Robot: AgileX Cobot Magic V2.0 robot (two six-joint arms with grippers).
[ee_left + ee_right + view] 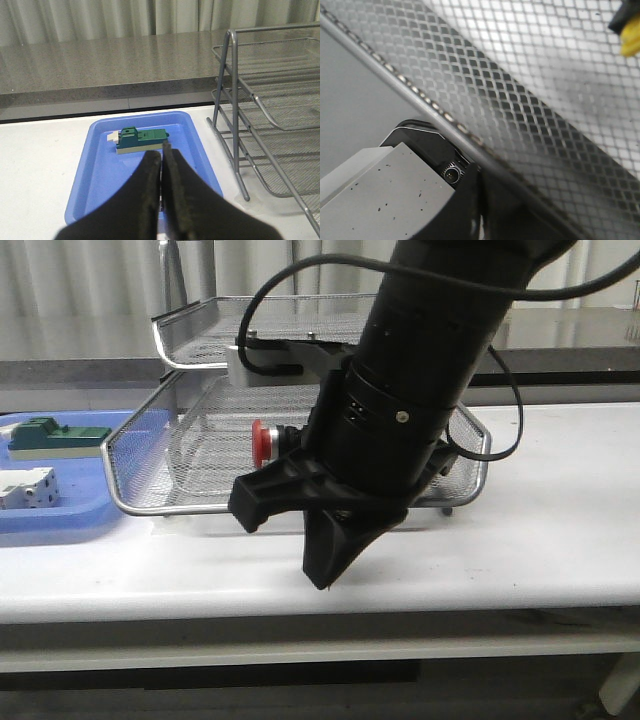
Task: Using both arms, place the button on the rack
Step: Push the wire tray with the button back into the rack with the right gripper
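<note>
The button lies on its side in the pulled-out lower mesh tray of the silver wire rack. Only its red head shows beside my right arm. In the right wrist view a yellow and black bit of the button shows on the mesh. My right gripper hangs low in front of that tray's front rim, shut and empty; it also shows in the right wrist view. My left gripper is shut and empty and faces the blue tray, left of the rack.
The blue tray at the table's left holds a green block and a white boxy breaker; the green block also shows in the left wrist view. A grey ledge runs behind the table. My right arm hides much of the rack.
</note>
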